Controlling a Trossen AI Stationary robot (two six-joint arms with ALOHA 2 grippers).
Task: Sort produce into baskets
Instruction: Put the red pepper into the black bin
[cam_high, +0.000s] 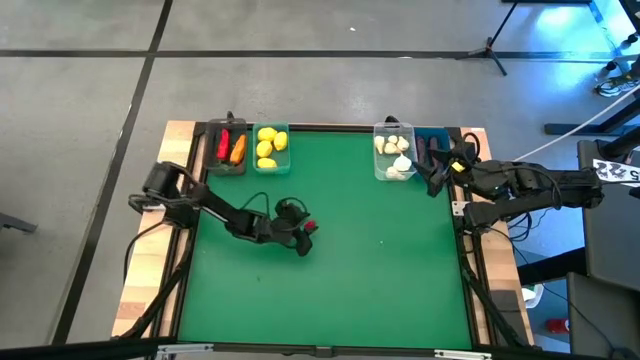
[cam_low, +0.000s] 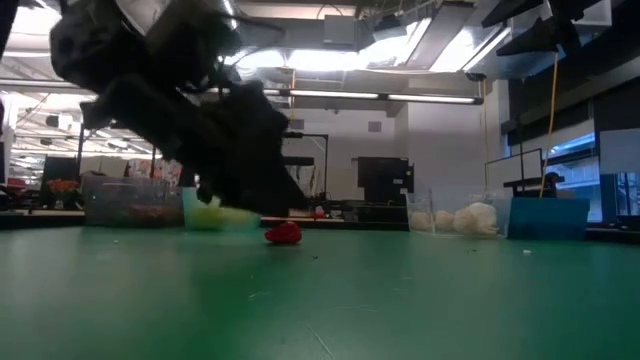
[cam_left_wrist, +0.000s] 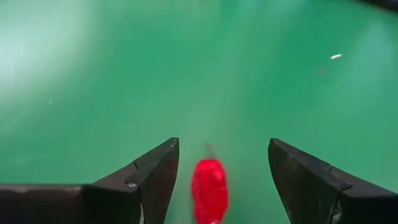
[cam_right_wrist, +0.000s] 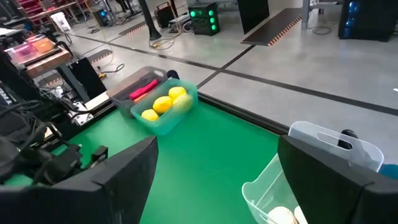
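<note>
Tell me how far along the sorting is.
Mostly done: lemons sit in the teal bin, garlic in the clear bin. In hand: the open left gripper straddles the last red piece on the mat. Left: binning it. The right gripper waits, open.

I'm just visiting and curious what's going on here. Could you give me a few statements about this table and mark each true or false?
1. The left claw is open around a small red piece on the green mat. True.
2. The lemons sit in the blue bin. False: they are in the teal bin.
3. The right claw is shut on a garlic bulb. False: it is open, holding nothing, near the clear bin.
4. The garlic bulbs are in the clear bin. True.
</note>
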